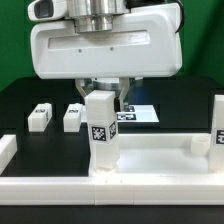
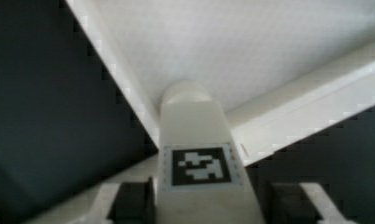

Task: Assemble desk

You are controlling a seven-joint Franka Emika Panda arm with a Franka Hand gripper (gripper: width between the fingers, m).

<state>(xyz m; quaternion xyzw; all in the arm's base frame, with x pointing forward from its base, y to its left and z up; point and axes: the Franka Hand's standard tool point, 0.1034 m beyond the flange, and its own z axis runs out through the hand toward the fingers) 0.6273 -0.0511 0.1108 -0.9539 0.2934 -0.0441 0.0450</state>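
The white desk top (image 1: 150, 160) lies across the front of the black table, rim up. A white square leg (image 1: 101, 135) with a tag stands upright on its near-left part. My gripper (image 1: 102, 98) straddles the top of this leg, a finger close on each side, and looks shut on it. In the wrist view the leg (image 2: 198, 140) with its tag runs down between my fingers (image 2: 131, 205) onto the desk top (image 2: 255, 50). A second leg (image 1: 217, 125) stands on the top at the exterior view's right.
Two loose white legs (image 1: 39, 117) (image 1: 72, 117) lie on the black table at the exterior view's left. The marker board (image 1: 140, 113) lies behind the held leg. A small white part (image 1: 199, 143) sits on the desk top near the right leg.
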